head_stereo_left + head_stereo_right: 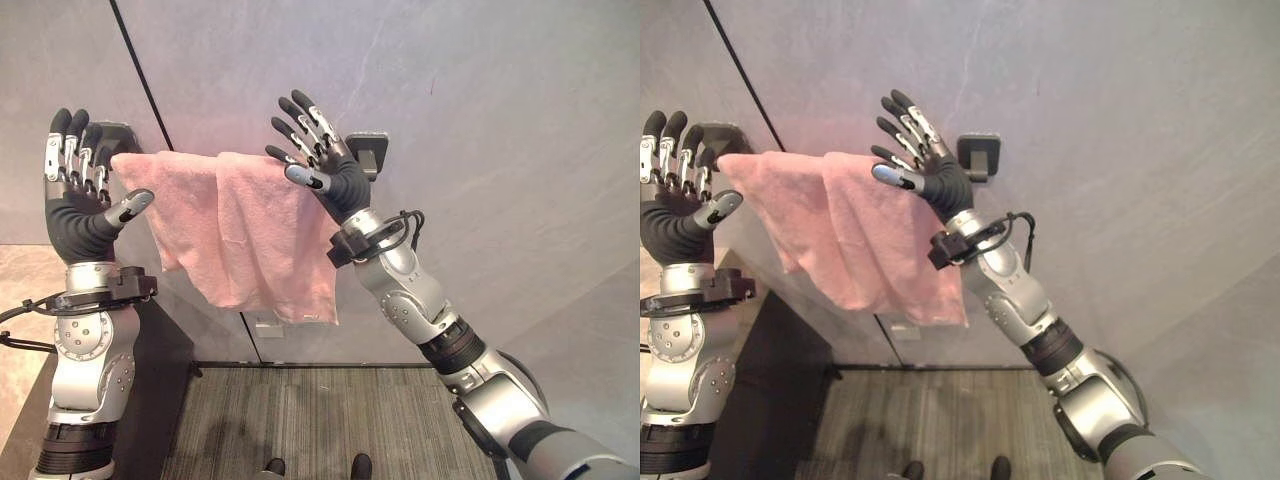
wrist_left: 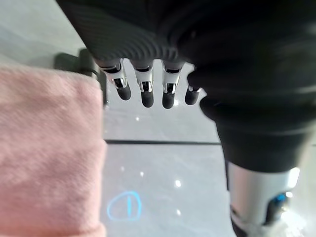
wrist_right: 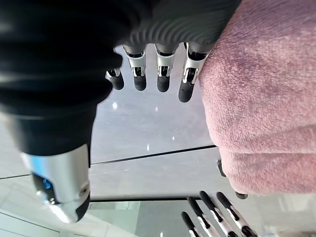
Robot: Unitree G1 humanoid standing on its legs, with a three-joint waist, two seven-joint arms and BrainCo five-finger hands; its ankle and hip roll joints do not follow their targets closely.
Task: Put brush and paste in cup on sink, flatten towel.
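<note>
Grey wall [image 1: 480, 120] w/ dark vertical seam [image 1: 140, 80]. Dark rail brackets: one [image 1: 366, 152] on wall at right, another [image 1: 118, 132] at left. Striped grey carpet [image 1: 320, 420] below. Person's shoes [image 1: 318, 466] at bottom edge.

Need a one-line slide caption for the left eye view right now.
Both open hands, left hand and right hand, raised at either end of the pink towel draped bunched over a wall rail.

A pink towel [image 1: 235, 225] of soft terry cloth hangs on the grey wall, draped over a rail between 2 dark brackets. It is bunched, with folds, and not spread flat. Its top edge runs almost level from left to right. The lower edge slants down, and the right corner hangs lowest.
</note>
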